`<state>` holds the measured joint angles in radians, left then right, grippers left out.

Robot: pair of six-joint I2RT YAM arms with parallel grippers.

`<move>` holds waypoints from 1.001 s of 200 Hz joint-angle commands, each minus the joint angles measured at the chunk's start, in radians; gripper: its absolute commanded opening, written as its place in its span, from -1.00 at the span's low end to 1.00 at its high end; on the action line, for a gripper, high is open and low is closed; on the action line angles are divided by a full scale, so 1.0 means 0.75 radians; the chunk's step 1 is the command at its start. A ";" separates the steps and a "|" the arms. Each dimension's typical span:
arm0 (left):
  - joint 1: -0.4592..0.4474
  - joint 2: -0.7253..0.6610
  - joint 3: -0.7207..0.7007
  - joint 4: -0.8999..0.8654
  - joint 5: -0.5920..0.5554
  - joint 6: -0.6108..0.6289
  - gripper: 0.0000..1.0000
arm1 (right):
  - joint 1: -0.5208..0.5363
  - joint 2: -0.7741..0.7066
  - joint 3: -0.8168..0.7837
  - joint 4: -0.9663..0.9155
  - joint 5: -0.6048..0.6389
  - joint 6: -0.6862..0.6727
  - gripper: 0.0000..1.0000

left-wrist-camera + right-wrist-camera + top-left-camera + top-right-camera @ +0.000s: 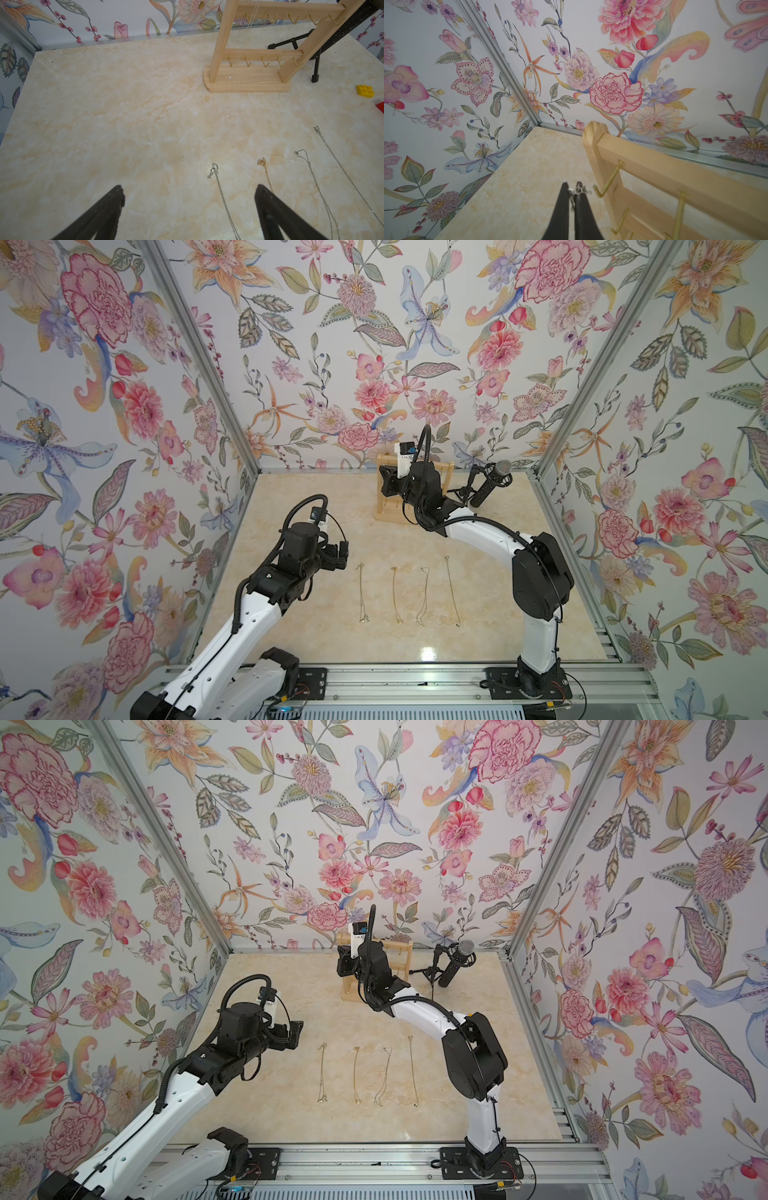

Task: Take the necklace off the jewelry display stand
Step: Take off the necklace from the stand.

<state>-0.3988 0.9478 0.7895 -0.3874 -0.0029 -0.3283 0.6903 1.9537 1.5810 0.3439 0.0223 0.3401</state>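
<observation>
A robotics lab test booth dressed to look homely (pretty pattern, industrial bones). Floral wallpaper [374,344] covers three walls held in bare aluminium framing [202,356] around a marble-look tabletop [395,543]. The left arm [253,614] and right arm [486,533] are bolted to a metal rail [415,680] at six o'clock. A black microphone [486,491] on a tripod stands at one o'clock.

The left fingers [108,212] stand apart above the desk [104,114]; the jewelry display stand [247,81], necklace [230,77] hanging, sits at twelve o'clock.
</observation>
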 commanded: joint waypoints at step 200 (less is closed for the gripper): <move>0.029 -0.055 -0.014 0.013 -0.046 0.027 0.98 | 0.016 -0.181 0.075 -0.084 -0.089 0.007 -1.00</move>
<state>-0.3927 0.9276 0.7895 -0.3874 -0.0074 -0.3283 0.6926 1.8748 1.6157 0.2913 -0.0277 0.3477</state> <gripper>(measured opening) 0.989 0.074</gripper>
